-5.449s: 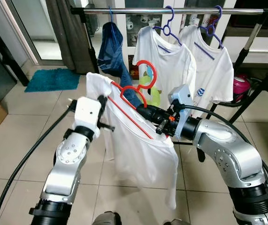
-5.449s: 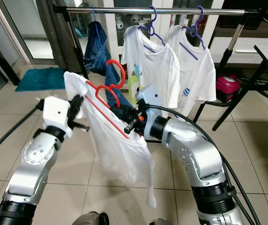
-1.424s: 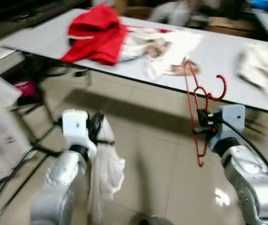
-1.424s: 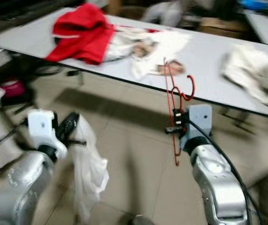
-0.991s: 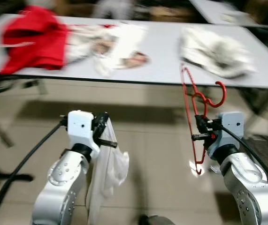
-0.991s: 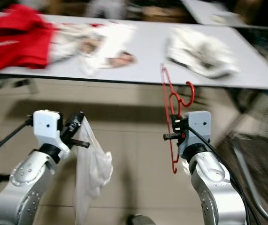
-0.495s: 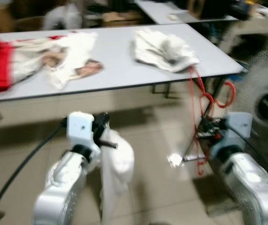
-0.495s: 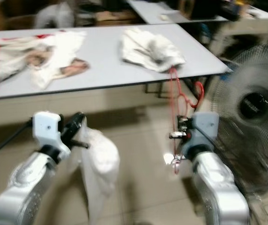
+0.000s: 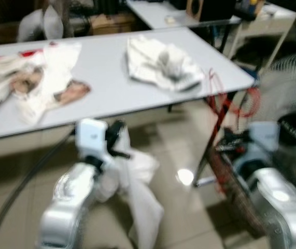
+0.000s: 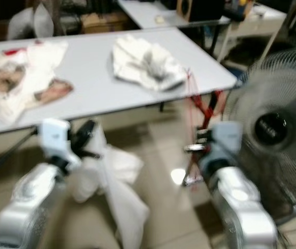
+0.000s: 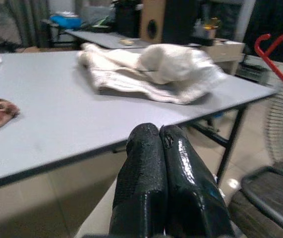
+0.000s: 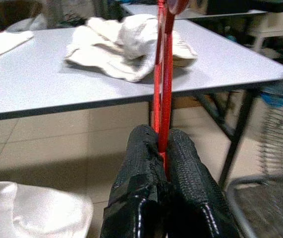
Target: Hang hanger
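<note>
While the head views are blurred, I can make out my right gripper (image 12: 162,148) raised at my right side with its two fingers (image 12: 141,153) pressed together on the red hanger (image 12: 162,74); the jaws are clamped on its lower wire. Seen from the head, the hanger (image 9: 225,111) stands roughly upright above that gripper (image 9: 225,148), its hook end curling toward a standing fan (image 10: 272,129) at my far right. Along the right wrist view, the red wire rises from between the fingertips in front of a grey table (image 12: 42,84).

My left gripper (image 11: 160,136) is held up at my left side, jaws closed with the fingertips touching; a white shirt (image 9: 135,181) hangs bunched from it toward the tiled floor (image 9: 189,218). I cannot tell from the left wrist view whether cloth lies between the pads, but in the head views the shirt drapes from that gripper (image 9: 117,136).

Ahead of both arms runs the table (image 9: 101,83), bearing a crumpled white garment (image 9: 160,59) near its right end and a printed white garment (image 9: 39,78) toward its left. Part of the hanger's hook (image 11: 275,49) shows red at the edge of the left wrist view, beyond the table's corner. A dark table leg (image 12: 238,129) stands beside the fan's grille.
</note>
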{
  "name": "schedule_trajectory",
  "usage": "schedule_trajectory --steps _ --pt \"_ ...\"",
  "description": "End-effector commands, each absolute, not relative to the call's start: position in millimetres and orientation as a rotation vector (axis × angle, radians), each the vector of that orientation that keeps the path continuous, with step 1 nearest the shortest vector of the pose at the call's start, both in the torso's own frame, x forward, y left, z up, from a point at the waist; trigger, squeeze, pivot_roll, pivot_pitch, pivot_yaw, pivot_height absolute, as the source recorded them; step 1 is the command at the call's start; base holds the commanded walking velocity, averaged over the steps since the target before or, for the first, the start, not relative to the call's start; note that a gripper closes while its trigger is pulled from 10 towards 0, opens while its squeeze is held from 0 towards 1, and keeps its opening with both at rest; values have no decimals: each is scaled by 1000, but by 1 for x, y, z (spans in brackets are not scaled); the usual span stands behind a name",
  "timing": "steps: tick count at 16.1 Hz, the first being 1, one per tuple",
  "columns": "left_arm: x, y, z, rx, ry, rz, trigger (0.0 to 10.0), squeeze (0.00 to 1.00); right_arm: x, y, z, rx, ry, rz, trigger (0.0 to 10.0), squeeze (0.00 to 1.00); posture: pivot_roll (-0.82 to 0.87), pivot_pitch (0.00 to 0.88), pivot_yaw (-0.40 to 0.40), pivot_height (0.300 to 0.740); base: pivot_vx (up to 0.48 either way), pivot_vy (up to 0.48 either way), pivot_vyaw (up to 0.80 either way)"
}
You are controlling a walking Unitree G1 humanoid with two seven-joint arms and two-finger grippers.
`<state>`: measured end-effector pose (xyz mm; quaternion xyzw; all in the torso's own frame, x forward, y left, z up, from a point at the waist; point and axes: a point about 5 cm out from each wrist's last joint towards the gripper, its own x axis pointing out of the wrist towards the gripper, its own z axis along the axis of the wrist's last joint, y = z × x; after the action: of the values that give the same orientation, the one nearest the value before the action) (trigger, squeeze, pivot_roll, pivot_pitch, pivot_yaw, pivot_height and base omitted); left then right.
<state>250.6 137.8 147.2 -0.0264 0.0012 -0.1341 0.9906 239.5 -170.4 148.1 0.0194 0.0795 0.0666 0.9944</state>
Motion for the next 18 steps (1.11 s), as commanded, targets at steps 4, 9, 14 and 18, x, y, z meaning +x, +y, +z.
schedule_trajectory --steps 4,9,14,18 --pt "253 127 154 -74 -40 -311 10000 0 241 -177 154 1 139 128 10000 0 -195 19 5 740 480 0 0" --pt "261 126 160 -55 -63 -336 10000 0 239 -183 161 -12 193 327 10000 0 -197 18 18 740 480 0 0" --pt "303 133 192 7 -153 -362 10000 0 212 -213 196 -231 270 767 10000 0 -198 22 18 740 480 0 0" --pt "356 159 236 107 -169 -299 10000 0 207 -228 247 -275 259 1044 10000 0 -207 17 20 740 480 0 0"
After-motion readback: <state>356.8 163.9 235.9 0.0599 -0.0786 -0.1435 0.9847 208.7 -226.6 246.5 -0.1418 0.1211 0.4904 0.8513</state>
